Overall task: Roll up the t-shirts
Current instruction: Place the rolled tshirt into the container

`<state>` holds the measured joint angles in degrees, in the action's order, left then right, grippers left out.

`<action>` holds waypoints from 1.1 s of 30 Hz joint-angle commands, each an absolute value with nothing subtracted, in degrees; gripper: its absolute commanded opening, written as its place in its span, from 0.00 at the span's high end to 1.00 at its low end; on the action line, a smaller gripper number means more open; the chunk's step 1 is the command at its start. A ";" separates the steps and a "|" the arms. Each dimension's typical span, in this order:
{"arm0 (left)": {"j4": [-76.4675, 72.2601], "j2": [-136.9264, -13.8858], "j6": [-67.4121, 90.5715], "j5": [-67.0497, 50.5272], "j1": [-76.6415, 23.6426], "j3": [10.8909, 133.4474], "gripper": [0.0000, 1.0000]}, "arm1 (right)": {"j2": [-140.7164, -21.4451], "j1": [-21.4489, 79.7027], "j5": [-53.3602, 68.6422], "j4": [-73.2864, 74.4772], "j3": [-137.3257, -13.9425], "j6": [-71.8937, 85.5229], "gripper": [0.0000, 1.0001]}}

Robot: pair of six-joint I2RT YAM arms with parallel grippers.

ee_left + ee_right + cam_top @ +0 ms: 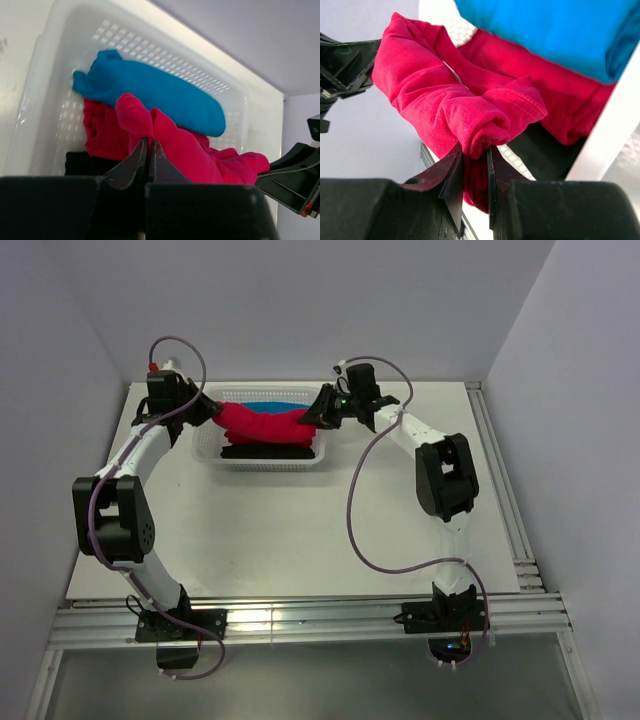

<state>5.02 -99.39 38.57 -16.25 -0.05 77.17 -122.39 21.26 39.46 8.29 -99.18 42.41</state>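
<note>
As crimson t-shirt (262, 423) spans basket (262, 464) — left jaws, right jaws each pinch one end.

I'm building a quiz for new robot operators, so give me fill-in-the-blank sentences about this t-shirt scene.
1. The left hand and right hand are both ___ on the rolled crimson-red cloth t-shirt.
2. The white plastic lattice basket sits ___ that t-shirt.
3. The cloth shirt nearest the basket's far wall is coloured ___.
Missing words: shut; below; blue.
</note>
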 commanded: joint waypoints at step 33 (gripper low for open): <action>26.98 -106.00 30.76 -8.62 1.58 82.00 1.00 | -118.73 27.42 25.14 32.16 -98.35 34.81 1.00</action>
<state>26.57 -105.43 33.08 -12.95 1.21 79.48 -117.97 26.81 27.40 28.14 -97.71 37.47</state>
